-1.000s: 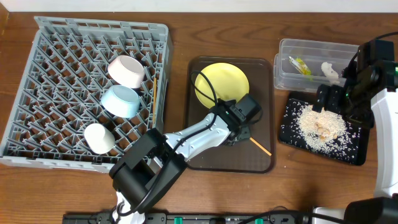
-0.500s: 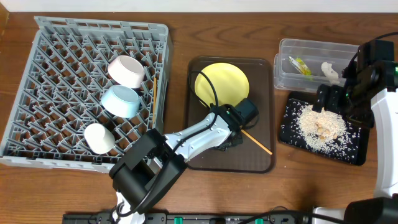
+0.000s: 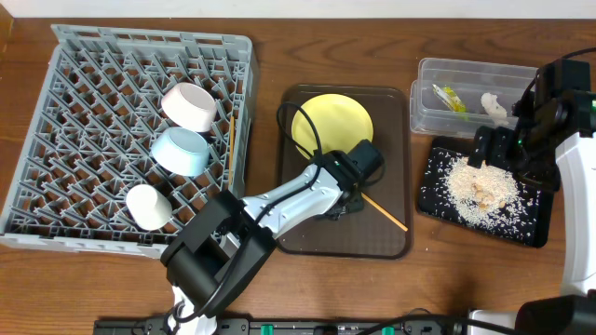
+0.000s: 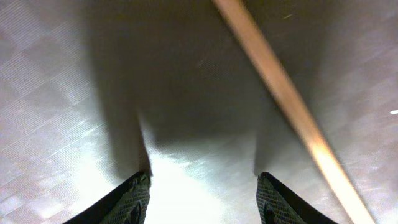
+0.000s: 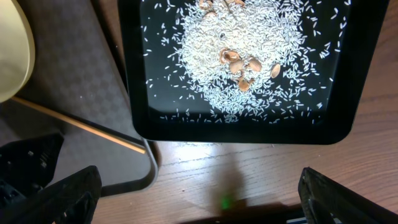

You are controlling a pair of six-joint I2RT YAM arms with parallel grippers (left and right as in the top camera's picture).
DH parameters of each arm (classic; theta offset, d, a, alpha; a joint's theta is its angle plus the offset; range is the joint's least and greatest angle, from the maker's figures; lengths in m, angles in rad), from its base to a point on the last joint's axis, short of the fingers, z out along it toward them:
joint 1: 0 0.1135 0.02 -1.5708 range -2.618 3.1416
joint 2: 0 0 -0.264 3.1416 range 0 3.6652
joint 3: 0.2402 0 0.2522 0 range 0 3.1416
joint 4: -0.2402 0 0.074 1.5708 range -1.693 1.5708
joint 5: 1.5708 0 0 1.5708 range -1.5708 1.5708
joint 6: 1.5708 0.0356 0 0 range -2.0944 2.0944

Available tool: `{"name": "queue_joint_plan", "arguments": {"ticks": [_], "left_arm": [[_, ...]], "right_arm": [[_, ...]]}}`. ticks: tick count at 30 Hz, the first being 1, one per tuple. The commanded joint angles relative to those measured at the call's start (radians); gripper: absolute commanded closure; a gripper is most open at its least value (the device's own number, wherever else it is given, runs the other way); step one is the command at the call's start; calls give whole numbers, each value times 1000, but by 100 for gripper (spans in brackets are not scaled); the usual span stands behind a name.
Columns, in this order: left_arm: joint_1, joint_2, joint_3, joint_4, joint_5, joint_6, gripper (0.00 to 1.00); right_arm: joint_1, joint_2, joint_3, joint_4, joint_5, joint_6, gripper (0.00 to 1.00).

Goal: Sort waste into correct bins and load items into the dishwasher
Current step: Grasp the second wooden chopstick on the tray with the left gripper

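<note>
Chopstick (image 3: 385, 213): thin, pale wood, lying diagonal on brown tray (image 3: 372, 245).

— How many bowls sit in the single dish rack (image 3: 149, 37)?
— Three: a pinkish-white bowl (image 3: 189, 106) toward twelve o'clock, a light blue bowl (image 3: 182, 151) mid-rack, and a small white bowl (image 3: 149, 207) toward six.
— And chopsticks?
— Two. One chopstick (image 3: 230, 140) lies at the rack's three o'clock edge. The second chopstick (image 3: 384, 212) lies on the one brown tray (image 3: 307, 237), at five o'clock from the only yellow plate (image 3: 332, 126).
— Bins?
— Two: one clear tub (image 3: 424, 112) and one black tray (image 3: 438, 209). The tub holds two pieces, one wrapper (image 3: 449, 97) and one paper scrap (image 3: 494, 108). The black tray holds one rice heap (image 3: 475, 186), its grains too many to count.
— Arms over the desk?
— Two: the left arm (image 3: 289, 200) and the right arm (image 3: 573, 149).
</note>
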Motion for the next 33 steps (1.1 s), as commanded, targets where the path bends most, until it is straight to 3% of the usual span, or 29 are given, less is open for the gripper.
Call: {"name": "queue_joint_plan", "arguments": {"ticks": [1, 7, 15, 24, 33], "left_arm": [[1, -36, 29, 47, 5, 16, 43], [-13, -3, 29, 151, 0, -67, 43], [-12, 13, 29, 179, -60, -241, 42], [-13, 83, 29, 205, -60, -253, 41], [-12, 134, 28, -1, -115, -244, 41]], "right_arm": [[-2, -8, 14, 0, -1, 3, 1], [-2, -8, 14, -1, -1, 3, 1], [-2, -8, 14, -1, -1, 3, 1], [-2, -8, 14, 0, -2, 4, 1], [-2, -8, 14, 0, -17, 3, 1]]}}
